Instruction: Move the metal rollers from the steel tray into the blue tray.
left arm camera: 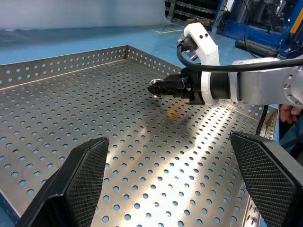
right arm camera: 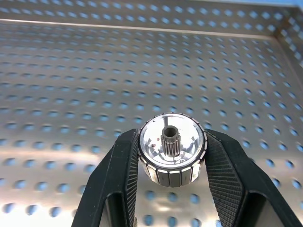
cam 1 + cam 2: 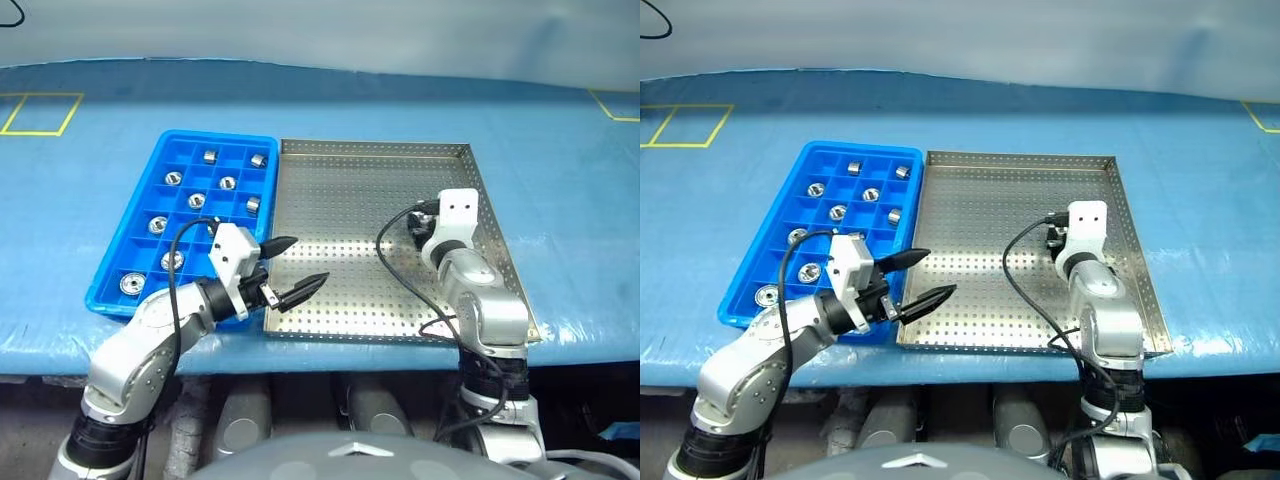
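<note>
Pinching one roller (image 2: 173,149) between its two fingers, the right gripper (image 2: 173,156) holds it just above the steel tray's (image 3: 330,180) perforated floor. The left gripper (image 3: 296,268) hangs with jaws spread wide, nothing between them, beside the blue tray (image 3: 150,170), where other rollers (image 3: 210,156) sit in compartments.

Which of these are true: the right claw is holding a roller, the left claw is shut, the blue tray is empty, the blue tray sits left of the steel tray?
1. The right claw grips a metal roller. True.
2. The left claw is shut. False: its fingers are spread, holding nothing.
3. The blue tray is empty. False: several rollers lie in its compartments.
4. The blue tray sits left of the steel tray. True.
</note>
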Controlling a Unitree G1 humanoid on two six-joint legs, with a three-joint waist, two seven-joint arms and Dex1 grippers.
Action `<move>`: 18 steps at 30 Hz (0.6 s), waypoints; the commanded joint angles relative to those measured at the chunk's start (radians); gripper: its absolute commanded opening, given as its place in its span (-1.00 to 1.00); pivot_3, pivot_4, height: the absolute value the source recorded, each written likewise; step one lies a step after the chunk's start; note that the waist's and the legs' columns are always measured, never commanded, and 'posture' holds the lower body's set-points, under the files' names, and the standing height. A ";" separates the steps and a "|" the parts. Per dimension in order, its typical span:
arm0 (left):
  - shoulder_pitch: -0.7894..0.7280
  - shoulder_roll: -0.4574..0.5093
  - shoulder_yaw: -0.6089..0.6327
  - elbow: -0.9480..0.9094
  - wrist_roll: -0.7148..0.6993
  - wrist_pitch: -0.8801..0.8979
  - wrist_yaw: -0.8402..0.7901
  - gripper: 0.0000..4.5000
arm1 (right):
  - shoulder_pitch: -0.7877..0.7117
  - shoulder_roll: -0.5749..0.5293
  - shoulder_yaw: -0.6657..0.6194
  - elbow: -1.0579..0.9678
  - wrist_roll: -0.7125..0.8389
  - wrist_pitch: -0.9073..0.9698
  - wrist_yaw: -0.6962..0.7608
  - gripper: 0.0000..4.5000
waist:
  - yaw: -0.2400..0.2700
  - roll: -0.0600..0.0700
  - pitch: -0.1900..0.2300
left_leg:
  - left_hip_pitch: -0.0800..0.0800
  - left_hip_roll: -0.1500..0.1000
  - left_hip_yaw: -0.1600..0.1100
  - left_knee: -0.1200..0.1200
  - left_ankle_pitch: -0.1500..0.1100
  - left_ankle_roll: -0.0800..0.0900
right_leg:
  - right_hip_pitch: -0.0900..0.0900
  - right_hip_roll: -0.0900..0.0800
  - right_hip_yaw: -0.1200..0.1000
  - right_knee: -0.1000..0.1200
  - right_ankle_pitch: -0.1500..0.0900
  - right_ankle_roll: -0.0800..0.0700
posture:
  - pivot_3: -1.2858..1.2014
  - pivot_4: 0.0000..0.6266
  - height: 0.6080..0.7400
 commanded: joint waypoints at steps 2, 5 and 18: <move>0.061 0.018 0.075 -0.067 -0.009 -0.028 0.014 1.00 | -0.057 0.000 0.159 -0.161 0.088 0.039 0.129 -0.24 | 0.000 0.000 0.000 | 0.000 0.001 0.000 0.000 0.000 0.000 | 0.000 0.001 0.000 0.000 0.000 0.000 | 0.13 -0.52 1.00; 0.111 0.020 0.116 -0.104 -0.007 -0.027 0.046 1.00 | -0.113 0.030 0.249 -0.149 0.094 0.058 0.147 -0.24 | 0.016 0.000 0.000 | 0.001 0.001 -0.002 0.000 0.000 0.000 | 0.000 0.001 -0.002 0.001 0.000 -0.001 | 0.19 -0.52 1.00; 0.562 -0.015 0.304 -0.364 -0.067 -0.093 0.096 1.00 | -0.243 0.190 0.518 0.071 0.099 0.005 0.237 -0.24 | 0.138 -0.001 0.001 | -0.001 0.000 -0.004 -0.002 0.000 0.000 | 0.000 -0.002 -0.005 -0.001 -0.005 -0.009 | 0.39 -0.52 1.00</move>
